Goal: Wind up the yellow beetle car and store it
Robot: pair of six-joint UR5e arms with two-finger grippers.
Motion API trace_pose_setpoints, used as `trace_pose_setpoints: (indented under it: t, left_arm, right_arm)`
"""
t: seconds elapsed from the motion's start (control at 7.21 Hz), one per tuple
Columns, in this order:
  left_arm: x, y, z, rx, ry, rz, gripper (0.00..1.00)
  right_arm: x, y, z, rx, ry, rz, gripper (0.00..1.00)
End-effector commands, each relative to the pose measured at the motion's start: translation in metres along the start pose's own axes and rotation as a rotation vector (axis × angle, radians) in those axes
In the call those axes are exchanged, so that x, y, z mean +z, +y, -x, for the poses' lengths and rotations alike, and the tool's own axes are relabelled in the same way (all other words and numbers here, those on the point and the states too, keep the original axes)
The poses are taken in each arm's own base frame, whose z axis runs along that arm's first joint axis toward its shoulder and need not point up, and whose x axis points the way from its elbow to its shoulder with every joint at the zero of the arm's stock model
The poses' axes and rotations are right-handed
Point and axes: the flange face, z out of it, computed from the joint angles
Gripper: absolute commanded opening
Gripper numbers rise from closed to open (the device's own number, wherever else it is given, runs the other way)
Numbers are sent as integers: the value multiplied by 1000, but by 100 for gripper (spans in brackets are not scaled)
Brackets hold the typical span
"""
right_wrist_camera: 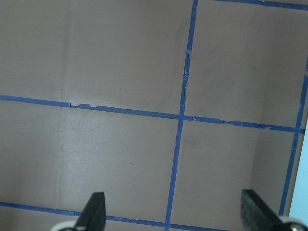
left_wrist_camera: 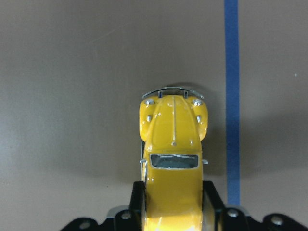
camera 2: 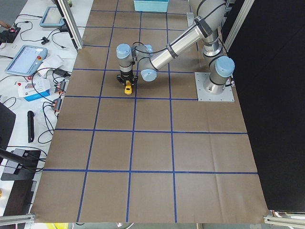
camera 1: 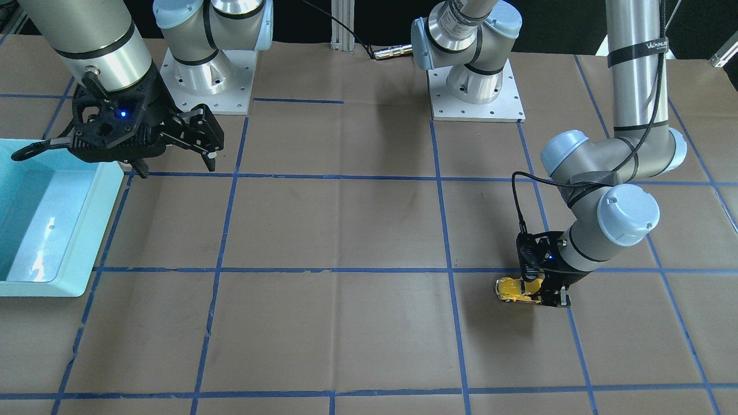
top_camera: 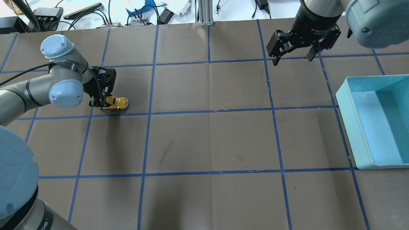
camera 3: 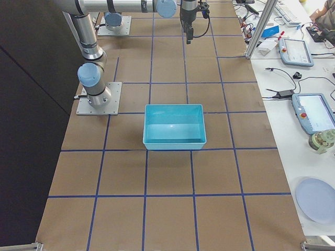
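One glossy, rounded yellow beetle car (left_wrist_camera: 172, 144), chrome bumper, dark windscreen, grasped by left pincer (top_camera: 104, 102) on matte brown worktop (top_camera: 207, 140); right pincer (top_camera: 293, 55) far from car, released.

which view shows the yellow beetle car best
Left wrist-mounted: the glossy yellow beetle car is large, hood and windshield clear, held in the left gripper. Overhead, front-facing and exterior left show it tiny; others miss it.

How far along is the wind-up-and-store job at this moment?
Grasp looks done: left pincer closed on the yellow beetle car, low at the table. Winding may be in hand; cannot tell. Remaining: storing; the blue bin is empty, right pincer open.
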Motion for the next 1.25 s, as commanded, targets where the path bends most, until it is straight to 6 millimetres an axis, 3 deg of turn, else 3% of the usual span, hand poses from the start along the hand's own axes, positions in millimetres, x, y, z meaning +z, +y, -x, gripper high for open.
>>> trace_pose_setpoints:
  t: [0.0, 1.11]
  left_arm:
    - [1, 0, 0, 0, 2, 0, 0]
    - [1, 12, -2, -20, 3, -1, 1]
  right_arm:
    - [0, 0, 0, 0, 2, -2, 100]
    - [1, 0, 0, 2, 1, 1, 100]
